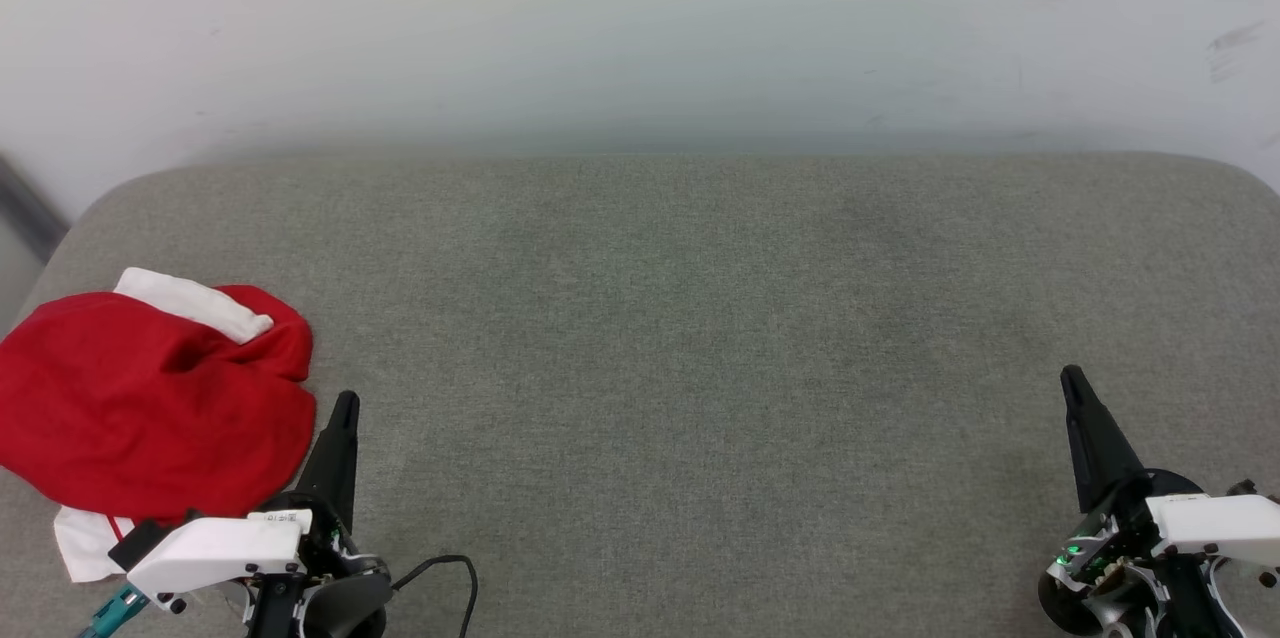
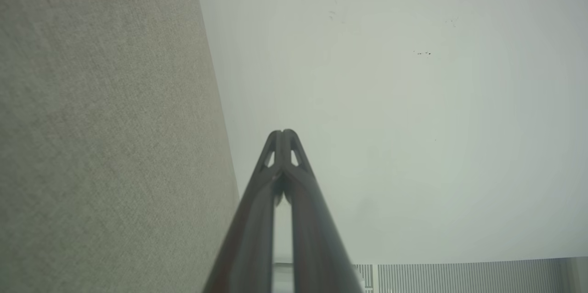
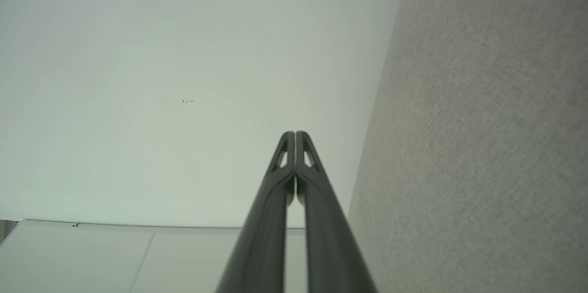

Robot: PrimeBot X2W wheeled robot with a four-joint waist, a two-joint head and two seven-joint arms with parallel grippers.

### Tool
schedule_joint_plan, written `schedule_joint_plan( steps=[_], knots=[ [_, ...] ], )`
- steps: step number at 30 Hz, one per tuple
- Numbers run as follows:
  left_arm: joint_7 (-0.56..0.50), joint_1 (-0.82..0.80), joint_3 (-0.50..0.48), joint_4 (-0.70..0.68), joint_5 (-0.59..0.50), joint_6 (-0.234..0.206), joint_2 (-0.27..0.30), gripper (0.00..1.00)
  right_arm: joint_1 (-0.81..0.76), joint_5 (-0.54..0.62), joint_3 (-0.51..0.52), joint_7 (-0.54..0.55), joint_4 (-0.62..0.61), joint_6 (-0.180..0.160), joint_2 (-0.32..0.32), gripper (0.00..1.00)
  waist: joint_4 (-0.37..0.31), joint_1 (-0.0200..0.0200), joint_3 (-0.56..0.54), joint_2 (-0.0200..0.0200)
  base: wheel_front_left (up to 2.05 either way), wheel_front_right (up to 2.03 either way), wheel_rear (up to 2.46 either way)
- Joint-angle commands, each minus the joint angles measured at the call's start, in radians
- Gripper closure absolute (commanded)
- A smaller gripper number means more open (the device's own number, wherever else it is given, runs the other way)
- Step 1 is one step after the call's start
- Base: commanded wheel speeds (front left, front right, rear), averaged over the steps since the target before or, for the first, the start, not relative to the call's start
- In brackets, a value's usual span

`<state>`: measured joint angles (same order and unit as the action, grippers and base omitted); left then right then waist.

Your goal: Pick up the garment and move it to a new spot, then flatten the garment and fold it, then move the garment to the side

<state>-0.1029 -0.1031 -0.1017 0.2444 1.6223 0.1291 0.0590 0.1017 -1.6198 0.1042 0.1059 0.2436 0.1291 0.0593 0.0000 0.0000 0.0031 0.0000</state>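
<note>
Garment (image 1: 150,398) heaped, unfolded, on table (image 1: 700,318); left gripper (image 1: 345,405) and right gripper (image 1: 1071,380) closed, empty. Every step apparently remains.

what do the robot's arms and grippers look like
The left gripper and right gripper have long dark tapering fingers with small slots near the tips, on white wrist housings. The left has a looping black cable and a teal connector; the right shows a green light.

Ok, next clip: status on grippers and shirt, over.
Left gripper shut, empty, beside shirt. Right gripper shut, empty, far right. Shirt bunched at left edge of cushion. Nothing in the way.
</note>
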Motion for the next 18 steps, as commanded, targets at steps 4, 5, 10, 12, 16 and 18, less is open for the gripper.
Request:
schedule_joint_plan(
  steps=[4,5,10,12,16,18],
  knots=[
    [-0.004,-0.008,-0.003,0.001,-0.006,0.003,0.000,1.00,0.011,0.003,0.002,0.001,0.002,0.003,-0.003,1.00,0.000,0.0000,0.000,0.0000,0.00,0.00,0.00],
    [-0.004,-0.008,-0.003,0.001,-0.006,0.003,0.000,1.00,0.011,0.003,0.002,0.001,0.002,0.003,-0.004,1.00,0.000,0.0000,0.000,0.0000,0.00,0.00,0.00],
    [-0.005,-0.008,-0.004,0.001,-0.007,0.003,-0.001,1.00,0.011,0.004,0.003,0.002,0.002,0.003,-0.004,1.00,0.000,0.0000,0.000,0.0000,0.00,0.00,0.00],
    [-0.005,-0.008,-0.004,0.001,-0.007,0.003,-0.001,1.00,0.011,0.004,0.003,0.002,0.002,0.003,-0.004,1.00,0.000,0.0000,0.000,0.0000,0.00,0.00,0.00],
    [-0.006,-0.008,-0.005,0.001,-0.007,0.003,-0.002,1.00,0.011,0.004,0.003,0.003,0.002,0.003,-0.005,1.00,0.000,0.0000,0.000,0.0000,0.00,0.00,0.00],
    [-0.006,-0.008,-0.005,0.001,-0.008,0.003,-0.002,1.00,0.011,0.005,0.004,0.004,0.002,0.003,-0.005,1.00,0.000,0.0000,0.000,0.0000,0.00,0.00,0.00]
  ],
)
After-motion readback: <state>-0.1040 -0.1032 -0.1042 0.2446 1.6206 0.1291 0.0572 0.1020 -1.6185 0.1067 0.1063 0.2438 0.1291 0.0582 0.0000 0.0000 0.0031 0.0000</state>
